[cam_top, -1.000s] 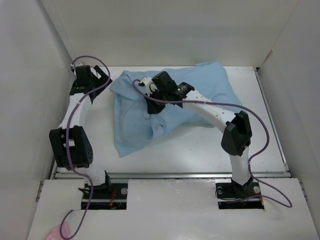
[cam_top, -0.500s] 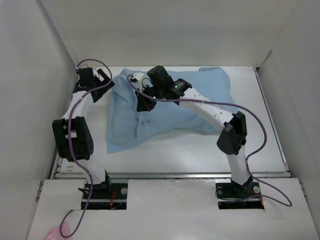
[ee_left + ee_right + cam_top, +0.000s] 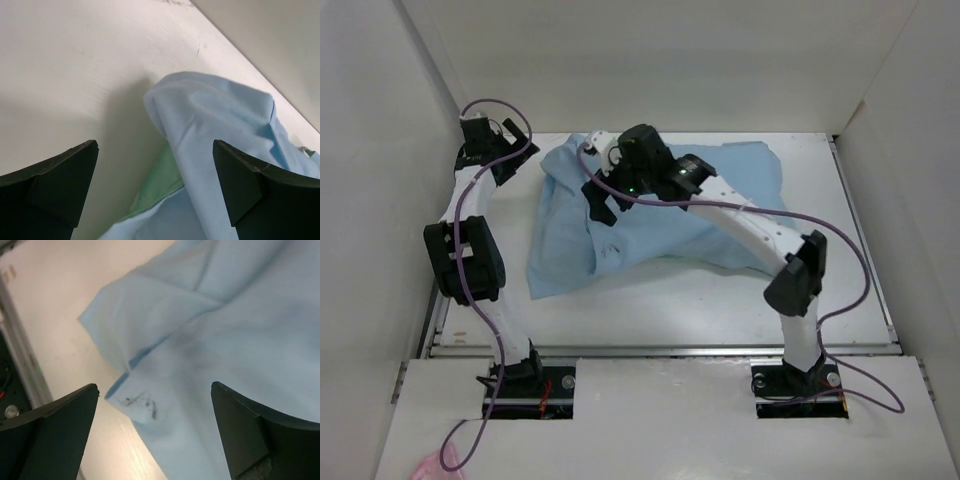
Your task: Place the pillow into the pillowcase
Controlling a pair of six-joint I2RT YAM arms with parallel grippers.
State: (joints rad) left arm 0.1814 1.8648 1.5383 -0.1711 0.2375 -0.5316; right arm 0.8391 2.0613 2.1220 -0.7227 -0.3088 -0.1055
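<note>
The light blue pillowcase (image 3: 650, 215) lies rumpled across the back of the white table (image 3: 700, 300), puffed up toward its right end. No white pillow shows in any view. My right gripper (image 3: 600, 208) hovers open over the pillowcase's left part. In the right wrist view its fingertips (image 3: 55, 425) straddle a folded hem with dark marks (image 3: 141, 404), and nothing is held. My left gripper (image 3: 515, 158) stands open at the back left, just off the pillowcase's corner. The left wrist view shows a blue fold (image 3: 215, 125) and a strip of the green inner face (image 3: 160, 182) between the open jaws.
White enclosure walls (image 3: 420, 120) close in the left, back and right sides. A metal rail (image 3: 660, 350) runs along the table's near edge. Purple cables (image 3: 840, 260) loop off both arms. Bare tabletop (image 3: 75, 75) lies left of the cloth.
My right gripper was shut on the pillowcase and dragged it leftward; now its jaws have opened and let go. The left arm has drawn back toward the back-left corner.
</note>
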